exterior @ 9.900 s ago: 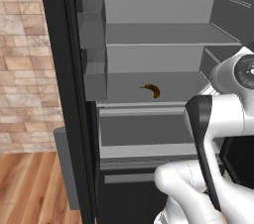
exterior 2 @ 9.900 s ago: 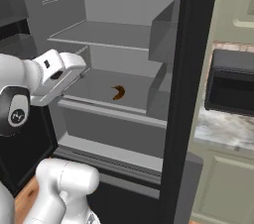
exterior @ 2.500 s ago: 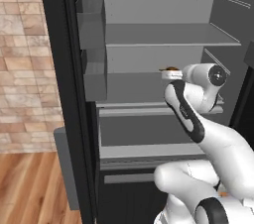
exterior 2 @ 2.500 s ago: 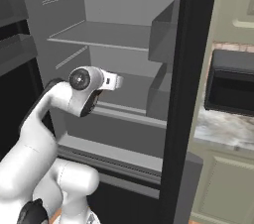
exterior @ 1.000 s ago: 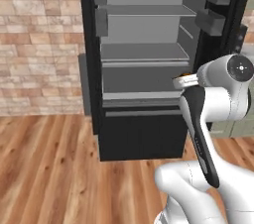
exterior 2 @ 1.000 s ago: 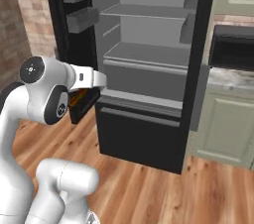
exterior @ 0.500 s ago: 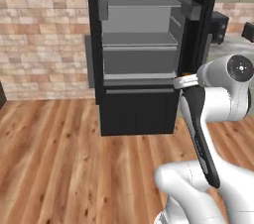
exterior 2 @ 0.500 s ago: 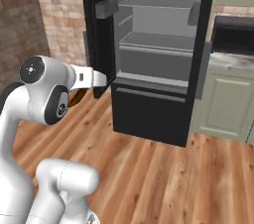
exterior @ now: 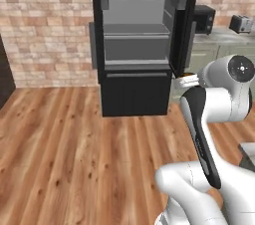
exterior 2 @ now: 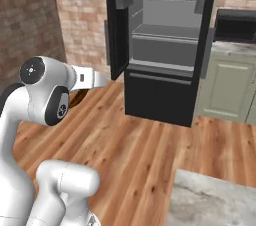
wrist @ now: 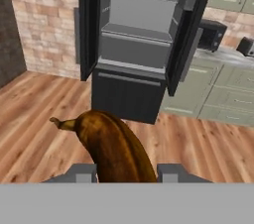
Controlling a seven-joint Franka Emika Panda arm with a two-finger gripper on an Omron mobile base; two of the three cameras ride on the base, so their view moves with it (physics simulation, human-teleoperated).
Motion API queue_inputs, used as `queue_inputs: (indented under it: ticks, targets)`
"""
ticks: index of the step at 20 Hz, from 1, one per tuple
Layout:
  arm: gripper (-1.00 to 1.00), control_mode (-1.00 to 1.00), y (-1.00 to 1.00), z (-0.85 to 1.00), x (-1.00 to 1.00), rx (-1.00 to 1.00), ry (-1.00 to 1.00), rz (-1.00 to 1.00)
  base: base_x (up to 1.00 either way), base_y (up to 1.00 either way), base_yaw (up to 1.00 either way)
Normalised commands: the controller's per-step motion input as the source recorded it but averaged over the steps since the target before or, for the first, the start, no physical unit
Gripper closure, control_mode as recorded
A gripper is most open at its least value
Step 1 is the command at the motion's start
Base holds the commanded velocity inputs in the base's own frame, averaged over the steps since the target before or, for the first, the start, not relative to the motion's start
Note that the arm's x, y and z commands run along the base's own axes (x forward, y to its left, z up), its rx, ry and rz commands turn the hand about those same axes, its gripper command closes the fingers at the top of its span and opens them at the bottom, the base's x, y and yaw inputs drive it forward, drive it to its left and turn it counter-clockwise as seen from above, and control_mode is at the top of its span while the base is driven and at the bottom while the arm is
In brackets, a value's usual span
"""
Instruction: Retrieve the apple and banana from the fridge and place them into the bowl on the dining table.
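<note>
My gripper is shut on the banana, an orange-brown fruit with a dark stem end that juts up between the two fingertips. In the left base view the gripper sits at the end of the raised arm, with a sliver of banana beside it. A brown piece of banana peeks from behind the arm in the right base view. The black fridge stands well ahead with both doors open and pale grey shelves bare. The apple and the bowl are out of view. A marbled corner of the dining table lies at lower right.
Wooden floor stretches between me and the fridge. A brick wall is on its left. To its right run sage cabinets and a counter carrying a black microwave and a toaster.
The whole picture has shifted: the base has backed away from the fridge, which now looks smaller and farther off. The banana stays in the shut gripper.
</note>
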Motion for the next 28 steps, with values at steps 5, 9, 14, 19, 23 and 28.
queue_inputs:
  ticks: [5,9,14,19,23,28]
  targets:
    - [1.0,1.0,0.0,0.0,0.0,0.0,0.0,0.0,-1.0,0.0,0.0]
    - [1.0,1.0,0.0,0.0,0.0,0.0,0.0,0.0,-1.0,0.0,0.0]
    - [1.0,1.0,0.0,0.0,0.0,0.0,0.0,0.0,-1.0,0.0,0.0]
    - [1.0,1.0,0.0,0.0,0.0,0.0,0.0,0.0,-1.0,0.0,0.0]
    - [1.0,1.0,0.0,0.0,0.0,0.0,0.0,0.0,-1.0,0.0,0.0]
    - [1.0,1.0,0.0,0.0,0.0,0.0,0.0,0.0,-1.0,-0.13,0.0]
